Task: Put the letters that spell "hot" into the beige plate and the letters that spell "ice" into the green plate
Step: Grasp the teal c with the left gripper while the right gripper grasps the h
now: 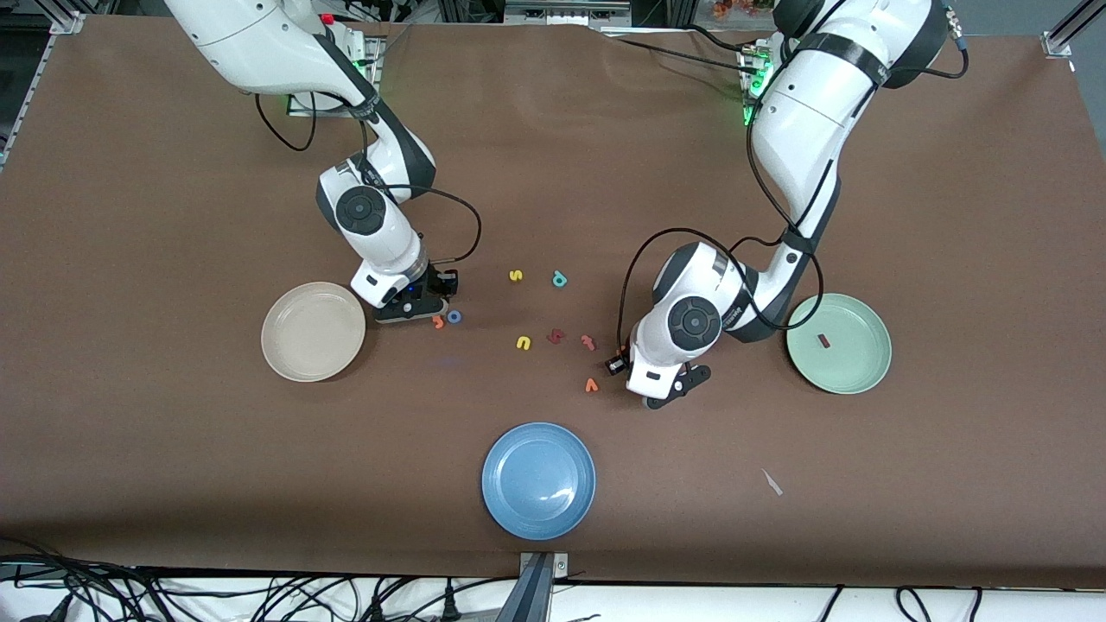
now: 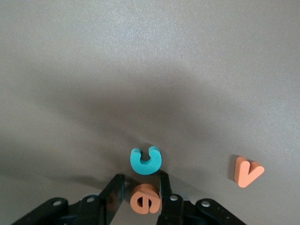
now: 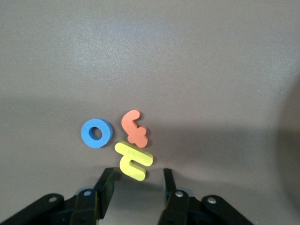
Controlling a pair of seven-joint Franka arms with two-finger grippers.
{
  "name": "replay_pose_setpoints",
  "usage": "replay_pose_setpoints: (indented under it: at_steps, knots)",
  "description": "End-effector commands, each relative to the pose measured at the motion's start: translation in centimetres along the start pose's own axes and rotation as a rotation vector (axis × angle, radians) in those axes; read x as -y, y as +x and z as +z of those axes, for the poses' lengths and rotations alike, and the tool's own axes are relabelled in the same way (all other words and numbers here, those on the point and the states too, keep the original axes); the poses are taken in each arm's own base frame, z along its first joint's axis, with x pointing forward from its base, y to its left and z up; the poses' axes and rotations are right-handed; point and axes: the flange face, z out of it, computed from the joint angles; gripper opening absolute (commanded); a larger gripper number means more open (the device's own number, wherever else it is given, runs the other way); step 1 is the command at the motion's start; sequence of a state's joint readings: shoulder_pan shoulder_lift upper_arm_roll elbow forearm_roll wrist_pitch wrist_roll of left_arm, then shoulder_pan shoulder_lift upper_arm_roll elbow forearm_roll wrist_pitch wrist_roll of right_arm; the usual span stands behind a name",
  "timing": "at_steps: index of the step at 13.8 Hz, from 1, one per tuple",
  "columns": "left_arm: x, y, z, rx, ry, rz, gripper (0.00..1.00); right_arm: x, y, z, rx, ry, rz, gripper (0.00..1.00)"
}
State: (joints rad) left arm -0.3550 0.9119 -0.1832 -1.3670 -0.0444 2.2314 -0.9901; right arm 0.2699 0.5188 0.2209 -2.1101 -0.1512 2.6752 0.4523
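My left gripper (image 2: pixel 141 177) is down at the table beside the green plate (image 1: pixel 867 373), open, with the orange e (image 2: pixel 146 198) between its fingers. One finger touches the e and the other stands a little off it. The teal c (image 2: pixel 146 161) lies just past the fingertips. The maroon i (image 1: pixel 822 342) lies in the green plate. My right gripper (image 3: pixel 137 171) is low beside the beige plate (image 1: pixel 294 363), open, with the yellow h (image 3: pixel 134 161) at its fingertips. The orange t (image 3: pixel 135 127) and the blue o (image 3: pixel 96 133) lie just past the h.
An orange v (image 1: pixel 592 385) lies close to the left gripper. A yellow s (image 1: pixel 516 276), a teal p (image 1: pixel 559 278), a yellow u (image 1: pixel 523 343), a maroon letter (image 1: pixel 556 336) and a pinkish-red letter (image 1: pixel 588 342) are scattered mid-table. The blue plate (image 1: pixel 501 510) sits nearer the front camera.
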Motion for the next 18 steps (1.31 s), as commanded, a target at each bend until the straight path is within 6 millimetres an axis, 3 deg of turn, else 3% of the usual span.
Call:
replay_pose_setpoints:
  at_steps: [1,6,12,15,16,18]
  knots:
    - [0.5,0.9,0.4,-0.03,0.019,-0.006,0.39,0.6,0.4,0.3,-0.012,0.003,-0.01,0.42]
    - [0.8,1.6,0.3,-0.045,0.02,-0.006,0.39,0.6,0.4,0.3,-0.012,0.002,-0.026,0.12]
    - [0.8,2.2,0.7,-0.068,-0.002,-0.015,0.37,-0.2,1.2,-1.7,-0.032,-0.012,-0.077,0.0]
    - [0.8,2.4,0.5,-0.073,-0.006,-0.015,0.39,-0.7,1.4,-4.7,-0.006,-0.048,-0.1,0.0]
    - [0.4,2.7,-0.2,-0.082,-0.018,-0.02,0.45,-1.8,1.7,-5.8,0.005,-0.065,-0.118,0.0]
    - [0.3,2.6,-0.2,-0.083,-0.022,-0.023,0.46,-4.4,2.4,-7.8,0.006,-0.09,-0.179,0.0]
